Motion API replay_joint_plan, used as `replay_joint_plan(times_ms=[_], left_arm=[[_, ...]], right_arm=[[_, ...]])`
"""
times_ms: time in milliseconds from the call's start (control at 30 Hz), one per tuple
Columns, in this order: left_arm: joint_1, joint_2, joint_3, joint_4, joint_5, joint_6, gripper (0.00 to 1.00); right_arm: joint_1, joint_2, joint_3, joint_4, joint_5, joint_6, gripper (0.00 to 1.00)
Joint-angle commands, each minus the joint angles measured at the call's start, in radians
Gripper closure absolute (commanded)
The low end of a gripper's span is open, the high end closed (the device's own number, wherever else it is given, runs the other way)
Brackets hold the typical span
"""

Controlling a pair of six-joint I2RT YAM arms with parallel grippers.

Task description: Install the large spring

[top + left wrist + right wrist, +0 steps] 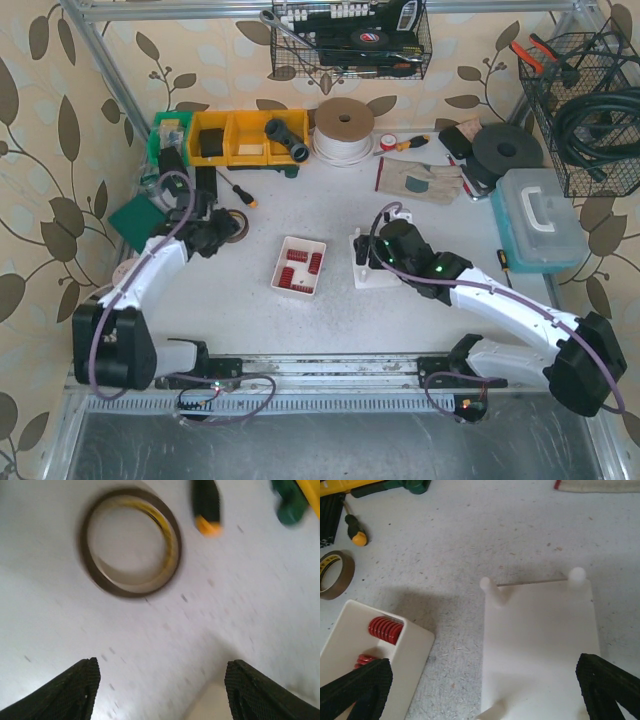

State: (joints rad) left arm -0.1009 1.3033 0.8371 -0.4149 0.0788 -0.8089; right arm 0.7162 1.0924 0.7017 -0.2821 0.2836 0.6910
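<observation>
Left jaws: spread wide and empty; we see textured black pads (70,690) above the bare surface (165,630).
Ahead of left jaws: tape ring (131,540), lying flat, with a brown rim and a yellowish inner face. Beyond it to the right is a screwdriver (206,507) with a dark handle and an orange end. This view is blurred.
Right jaws: parted wide, gripping nothing; a black ribbed pad sits low on each side.
Between right jaws: post plate (540,640), white, smooth, rectangular and lying flat. We count two rounded pegs (490,587) at its far corners and a third at the near edge, all bare.
Left of right jaws: tray (412,650), white and open-topped, partly hidden by the left pad. It is near the plate but not touching it.
Large spring (385,629): red, tightly coiled, on its side at the tray's far end. We make out more red coils nearer in the same tray, partly hidden.
Between tray and plate: a strip of speckled grey surface.
Far ahead of both jaws: yellow bins (240,137), open-topped, in a row at the back.
</observation>
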Motion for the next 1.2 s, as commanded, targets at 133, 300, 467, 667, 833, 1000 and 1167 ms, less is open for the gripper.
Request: replay_joint_plan(times_ms=[133, 300, 467, 667, 833, 1000, 1167], left_arm=[[-0.309, -0.095, 0.103, -0.267, -0.075, -0.021, 0.39], [-0.452, 0.003, 0.223, -0.317, -0.108, -0.055, 0.45], [-0.537, 0.125, 0.3, -0.212, -0.061, 0.034, 0.5], [-0.547, 0.249, 0.298, -0.154, 0.011, 0.185, 0.58], [-0.554, 0.268, 0.237, -0.075, 0.094, 0.231, 0.58], [-0.575, 0.305, 0.255, -0.072, 0.109, 0.277, 0.58], [-0.616, 0.362, 0.281, -0.103, 0.067, 0.283, 0.58]], right_arm=[[0.056, 0.053, 0.097, -0.059, -0.016, -0.059, 0.01], [0.059, 0.035, 0.092, -0.072, -0.015, -0.048, 0.02], [0.057, 0.053, 0.098, -0.054, -0.071, -0.072, 0.02], [0.047, 0.051, 0.089, -0.015, -0.137, -0.103, 0.02], [-0.004, 0.007, 0.035, 0.059, -0.198, -0.086, 0.01], [-0.047, 0.004, 0.008, 0.081, -0.23, -0.056, 0.01], [-0.058, 0.007, 0.006, 0.076, -0.212, -0.048, 0.01]])
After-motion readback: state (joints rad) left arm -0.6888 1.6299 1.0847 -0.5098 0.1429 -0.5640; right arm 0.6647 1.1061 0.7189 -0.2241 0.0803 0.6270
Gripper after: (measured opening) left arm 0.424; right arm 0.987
